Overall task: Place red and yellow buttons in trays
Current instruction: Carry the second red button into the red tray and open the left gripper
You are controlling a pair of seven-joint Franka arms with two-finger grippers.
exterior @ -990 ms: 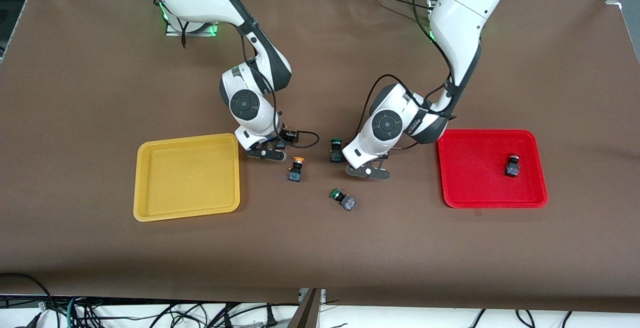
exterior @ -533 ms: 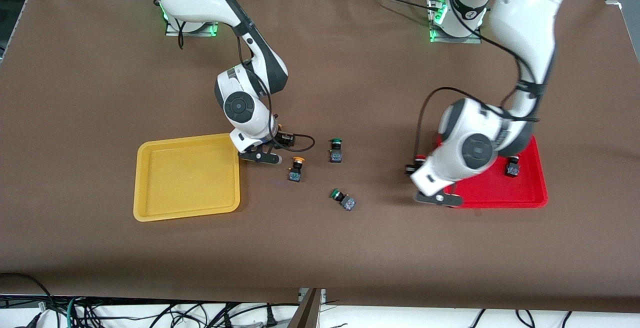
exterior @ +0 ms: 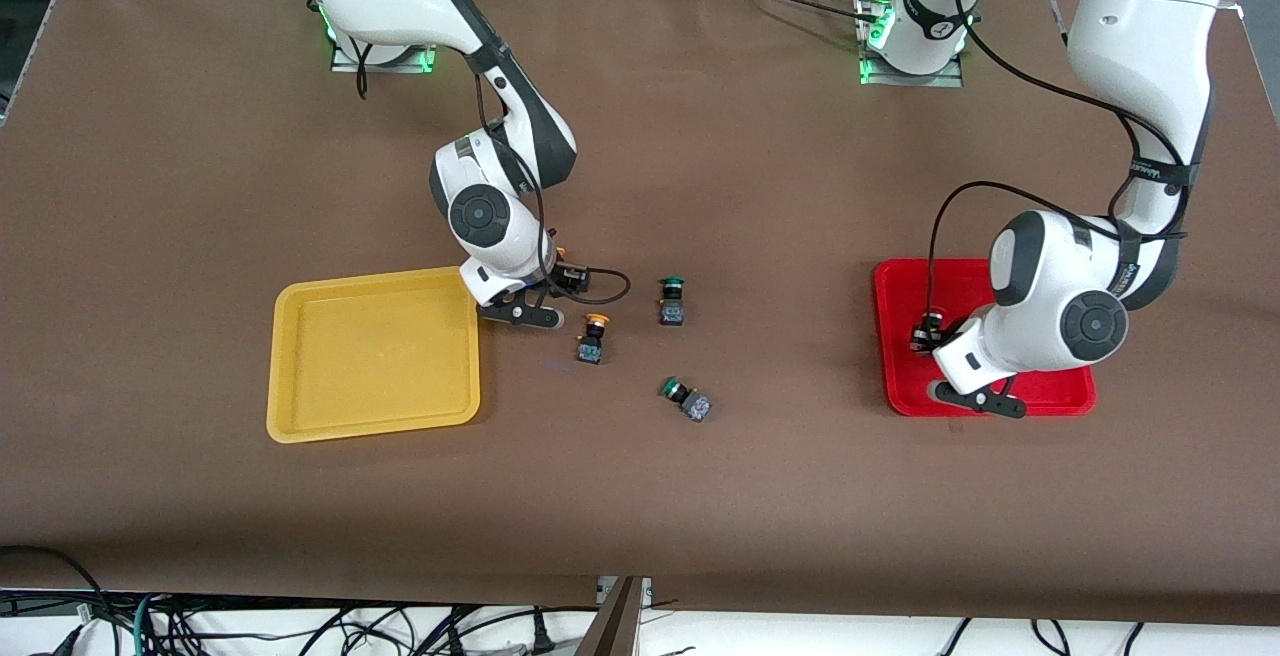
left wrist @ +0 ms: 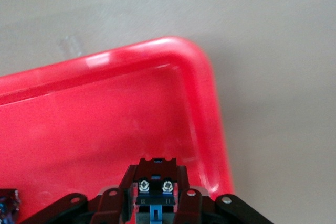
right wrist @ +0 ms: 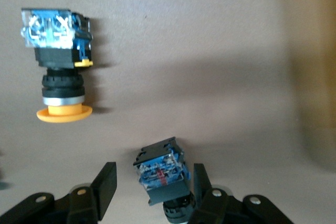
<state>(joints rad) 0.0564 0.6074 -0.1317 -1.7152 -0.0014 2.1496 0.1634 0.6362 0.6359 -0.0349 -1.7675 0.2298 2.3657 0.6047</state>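
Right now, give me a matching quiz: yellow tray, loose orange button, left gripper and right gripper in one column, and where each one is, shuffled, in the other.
Things
1. yellow tray
2. orange button
3. left gripper
4. right gripper

Places
A. over the red tray, shut on a button
B. on the table between the yellow tray and a green button
C. toward the right arm's end of the table
D. low beside the yellow tray's corner

Pairs: 1-C, 2-B, 3-A, 4-D

High front camera facing robots, wrist cameras close above red tray [left wrist: 210, 98] and table [right wrist: 210, 40]
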